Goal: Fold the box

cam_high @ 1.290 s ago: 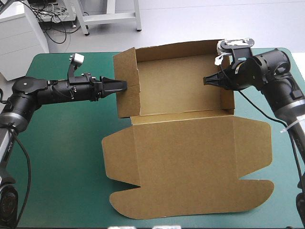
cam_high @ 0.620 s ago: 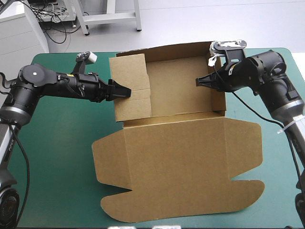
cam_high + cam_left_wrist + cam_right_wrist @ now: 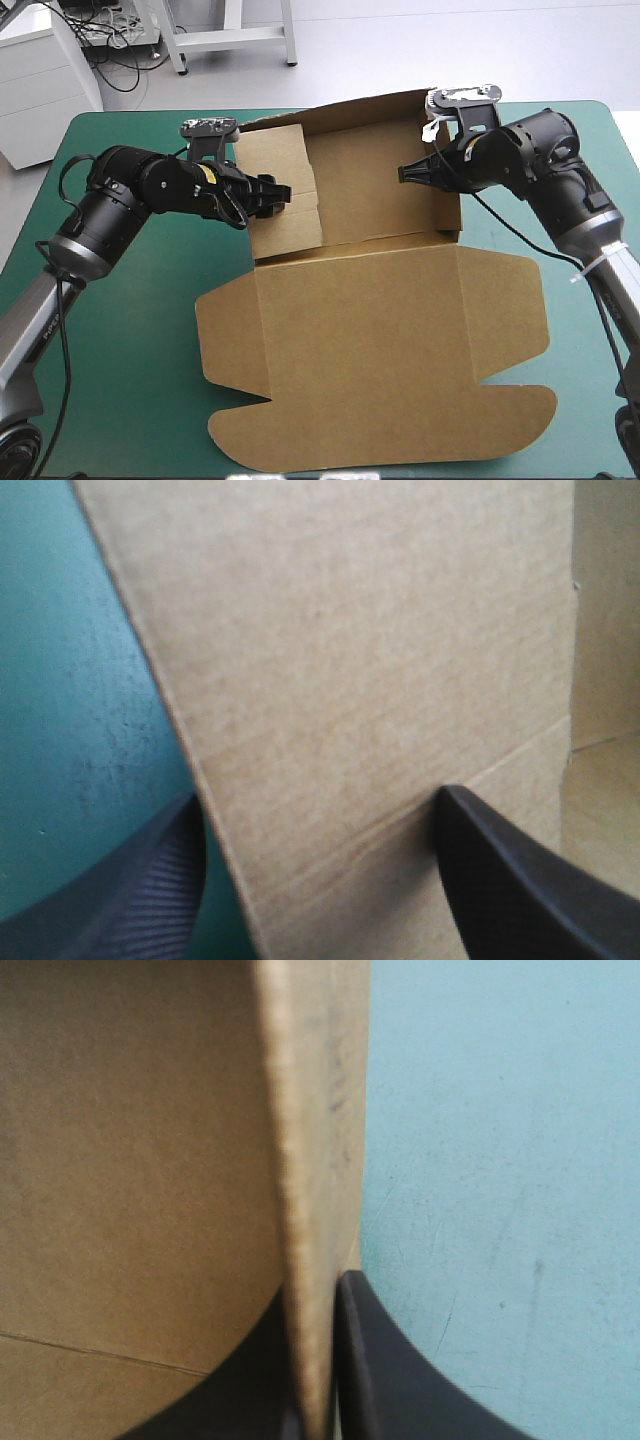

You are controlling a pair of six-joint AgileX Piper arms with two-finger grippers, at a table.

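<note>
On the teal-green desk [image 3: 130, 330], our left jaws stand wide astride the raised left wall [image 3: 275, 150] of the brown box [image 3: 370, 180], its lid [image 3: 370, 340] flat toward us, while our right jaws pinch its right wall [image 3: 452, 215].

- The box [image 3: 370, 340] lies in the middle of the table [image 3: 130, 350], its tray toward the far edge and its lid flat toward the near edge.
- The left gripper [image 3: 283, 192] straddles the tray's left wall (which leans inward), one finger on either side.
- The right gripper [image 3: 403, 173] pinches the right wall's top edge.
</note>
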